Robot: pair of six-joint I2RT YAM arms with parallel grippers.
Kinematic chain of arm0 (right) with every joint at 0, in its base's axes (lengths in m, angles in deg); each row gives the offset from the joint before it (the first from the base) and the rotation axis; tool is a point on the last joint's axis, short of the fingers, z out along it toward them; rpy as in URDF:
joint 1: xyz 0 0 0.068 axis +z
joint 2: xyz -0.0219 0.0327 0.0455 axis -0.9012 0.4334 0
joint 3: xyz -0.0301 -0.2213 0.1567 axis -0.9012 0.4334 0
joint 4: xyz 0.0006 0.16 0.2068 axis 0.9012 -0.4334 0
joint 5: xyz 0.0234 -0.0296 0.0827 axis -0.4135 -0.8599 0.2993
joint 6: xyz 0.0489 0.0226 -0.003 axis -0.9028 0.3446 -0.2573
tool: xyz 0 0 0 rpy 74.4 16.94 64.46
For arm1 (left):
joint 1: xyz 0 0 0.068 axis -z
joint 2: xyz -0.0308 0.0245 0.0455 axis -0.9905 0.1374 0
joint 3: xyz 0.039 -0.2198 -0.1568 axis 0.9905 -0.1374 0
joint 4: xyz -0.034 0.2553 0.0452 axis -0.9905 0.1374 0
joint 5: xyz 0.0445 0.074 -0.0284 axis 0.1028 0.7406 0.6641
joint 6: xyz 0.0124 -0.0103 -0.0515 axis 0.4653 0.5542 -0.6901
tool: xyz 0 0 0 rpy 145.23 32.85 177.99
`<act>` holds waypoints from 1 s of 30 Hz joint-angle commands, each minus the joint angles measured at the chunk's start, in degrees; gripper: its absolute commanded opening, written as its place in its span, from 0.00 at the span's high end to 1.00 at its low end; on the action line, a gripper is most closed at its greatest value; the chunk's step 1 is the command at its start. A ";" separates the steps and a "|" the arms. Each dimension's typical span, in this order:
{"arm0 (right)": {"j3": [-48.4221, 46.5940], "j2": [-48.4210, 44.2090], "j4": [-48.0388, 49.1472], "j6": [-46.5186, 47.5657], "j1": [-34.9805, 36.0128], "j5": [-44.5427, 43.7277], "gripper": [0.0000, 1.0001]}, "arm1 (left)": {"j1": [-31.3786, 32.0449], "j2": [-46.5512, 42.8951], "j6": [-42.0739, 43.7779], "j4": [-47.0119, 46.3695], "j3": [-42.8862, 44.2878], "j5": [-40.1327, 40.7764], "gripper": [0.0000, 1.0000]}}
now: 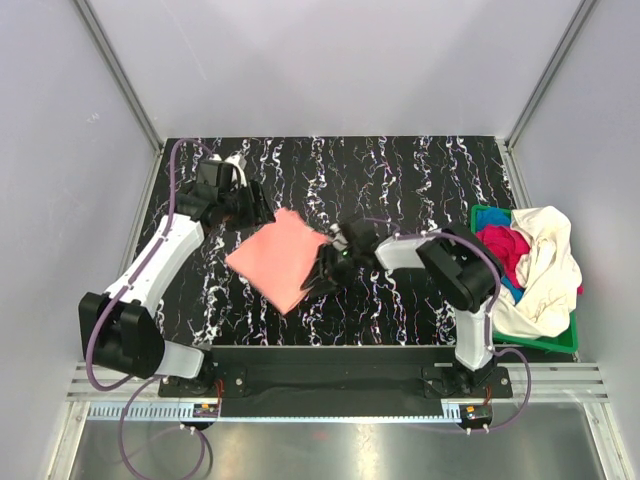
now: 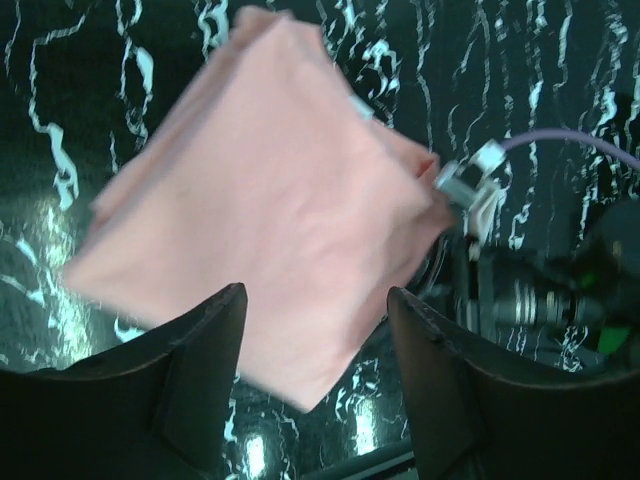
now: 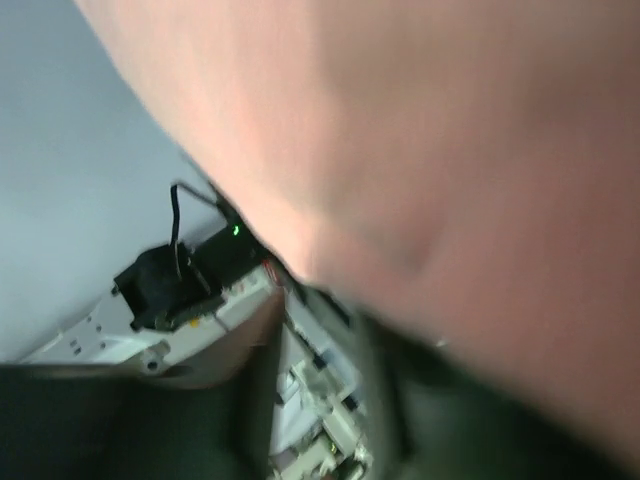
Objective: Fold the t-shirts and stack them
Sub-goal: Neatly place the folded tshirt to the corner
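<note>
A folded salmon-pink t-shirt (image 1: 280, 255) lies as a tilted square on the black marbled table. It also shows in the left wrist view (image 2: 270, 200). My left gripper (image 1: 248, 207) is open and empty, hovering over the shirt's far left corner (image 2: 315, 300). My right gripper (image 1: 322, 270) is at the shirt's right edge. In the right wrist view its jaws (image 3: 320, 320) stand a little apart with blurred pink cloth (image 3: 450, 150) lying over their tips. A cream-white t-shirt (image 1: 545, 260), a magenta one (image 1: 500, 245) and a blue one (image 1: 510, 285) lie heaped in the basket.
The green plastic basket (image 1: 560, 345) stands at the table's right edge. Grey walls with metal rails close in the back and sides. The right arm's wrist and purple cable (image 2: 540, 290) lie just right of the pink shirt.
</note>
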 commanded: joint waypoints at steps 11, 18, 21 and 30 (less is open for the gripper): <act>-0.54 -24.95 -26.03 19.14 -7.65 -1.74 0.00 | 9.35 1.44 -9.90 9.24 0.14 13.92 0.36; -16.87 -6.52 -31.13 32.24 -9.16 1.69 0.10 | 11.47 -2.50 -19.06 9.95 -4.87 18.87 0.42; -24.25 0.69 -32.27 36.29 -9.25 3.70 0.35 | 12.00 -4.35 -20.03 10.39 -5.32 19.22 0.43; -32.18 12.32 -36.76 40.78 -8.55 10.92 0.30 | 12.35 -5.59 -18.89 11.80 -5.49 20.62 0.43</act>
